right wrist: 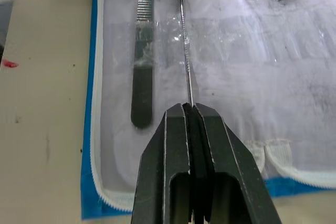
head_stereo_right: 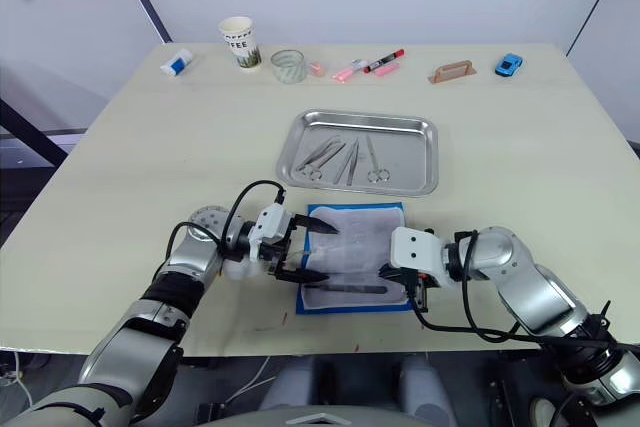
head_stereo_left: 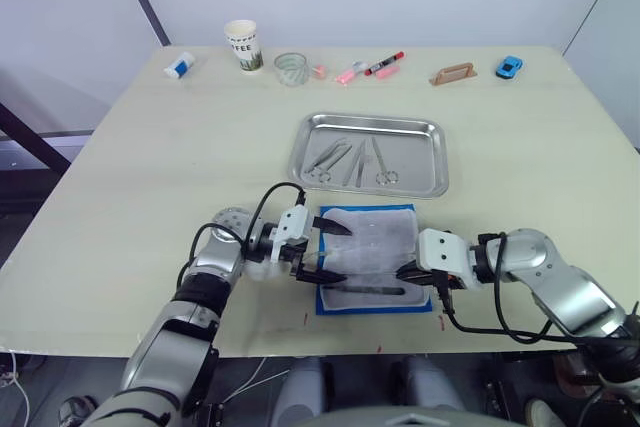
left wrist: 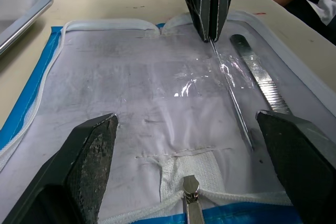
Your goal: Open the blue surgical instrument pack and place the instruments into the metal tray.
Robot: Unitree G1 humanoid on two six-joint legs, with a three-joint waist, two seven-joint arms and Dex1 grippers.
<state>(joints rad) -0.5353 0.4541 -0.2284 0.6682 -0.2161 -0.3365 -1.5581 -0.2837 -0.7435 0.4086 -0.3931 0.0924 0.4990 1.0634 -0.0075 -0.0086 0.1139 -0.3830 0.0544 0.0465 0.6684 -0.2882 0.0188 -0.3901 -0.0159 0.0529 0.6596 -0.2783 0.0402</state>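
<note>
Wide apart stand the two black fingers of the left gripper (head_stereo_left: 322,248), at the lower left of the middle, hanging over the left edge of the blue surgical instrument pack (head_stereo_left: 372,259). The pack lies open and flat, low in the middle of the frame. Across it runs a thin metal probe (left wrist: 231,93), pointing side to side, from one gripper to the other. A flat ridged handle (right wrist: 142,72) lies beside it, nearer the table's front edge. Further right, the right gripper (head_stereo_left: 407,272) is pinched tight on the probe's right end. So the right arm has it. Up above the pack sits the metal tray (head_stereo_left: 433,162) with four instruments (head_stereo_left: 355,161) inside. I think the probe must go up there next.
</note>
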